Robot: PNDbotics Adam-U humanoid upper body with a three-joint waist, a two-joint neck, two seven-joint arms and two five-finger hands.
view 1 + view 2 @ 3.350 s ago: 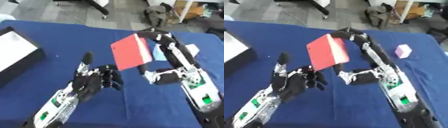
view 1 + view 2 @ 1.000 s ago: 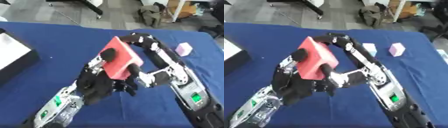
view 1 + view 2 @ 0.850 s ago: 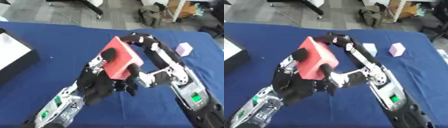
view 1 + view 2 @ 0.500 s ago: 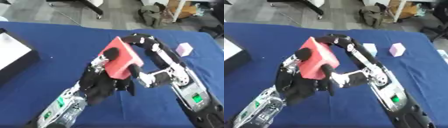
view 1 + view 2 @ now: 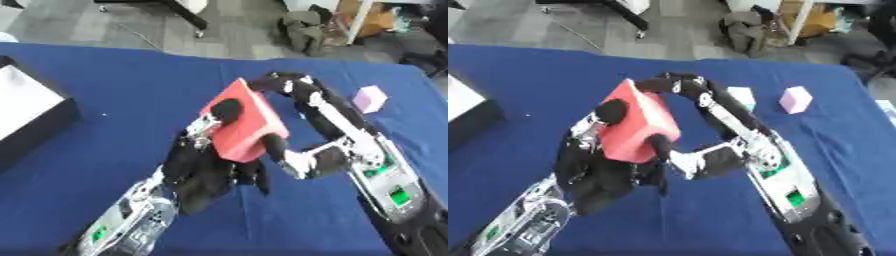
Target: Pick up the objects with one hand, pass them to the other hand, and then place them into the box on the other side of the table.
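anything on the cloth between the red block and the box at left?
Nothing. In the left eye view the blue cloth is bare between the red block, held up by both hands, and the box.

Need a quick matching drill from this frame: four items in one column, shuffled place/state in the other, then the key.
Items:
1. red box
2. pink block
3. black box with white inside
4. left hand

Places/states:
A. at the table's left edge
B. lying on the blue cloth, far right
C. held up between both hands
D. fingers curled on the red box from below

Pairs: 1-C, 2-B, 3-A, 4-D
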